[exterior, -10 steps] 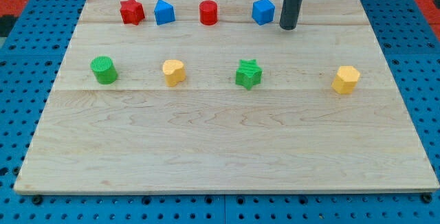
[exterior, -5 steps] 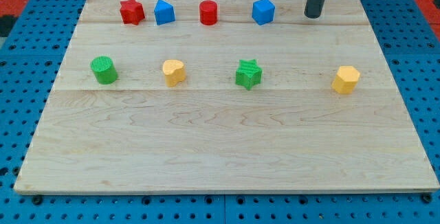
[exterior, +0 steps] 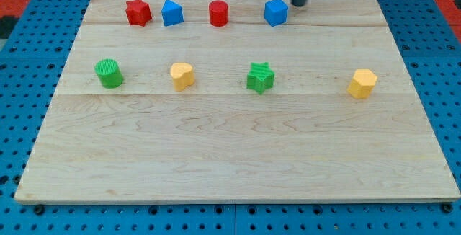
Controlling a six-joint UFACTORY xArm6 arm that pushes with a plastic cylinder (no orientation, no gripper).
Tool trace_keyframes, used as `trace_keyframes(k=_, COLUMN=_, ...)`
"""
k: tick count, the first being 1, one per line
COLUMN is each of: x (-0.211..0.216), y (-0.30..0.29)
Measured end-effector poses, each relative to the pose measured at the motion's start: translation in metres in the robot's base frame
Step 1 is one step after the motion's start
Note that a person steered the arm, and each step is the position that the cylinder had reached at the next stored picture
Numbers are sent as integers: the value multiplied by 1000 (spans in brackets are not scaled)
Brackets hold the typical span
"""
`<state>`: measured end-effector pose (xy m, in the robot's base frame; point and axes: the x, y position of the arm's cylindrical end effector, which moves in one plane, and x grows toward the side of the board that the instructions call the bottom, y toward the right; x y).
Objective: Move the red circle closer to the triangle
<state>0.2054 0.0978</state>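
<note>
my tip (exterior: 299,3) holds nothing; it sits at the wooden board (exterior: 238,156) top edge, just right of the blue cube-like block (exterior: 275,11), probably to go around it. the red cylinder block (exterior: 218,13) stands left of this cube, the blue triangle-like block (exterior: 171,12) further left

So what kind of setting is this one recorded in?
Most likely a robotics lab bench, not a home. A bare wooden board lies on a blue perforated base, small coloured blocks such as the red circle stand in rows, and my tip is beside the blue block.
</note>
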Motion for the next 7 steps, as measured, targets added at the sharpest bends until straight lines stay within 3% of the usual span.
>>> trace_keyframes(k=1, x=-12, y=-43)
trace_keyframes(k=3, x=31, y=-77)
trace_keyframes(k=4, x=32, y=-122)
trace_keyframes(k=7, x=30, y=-139)
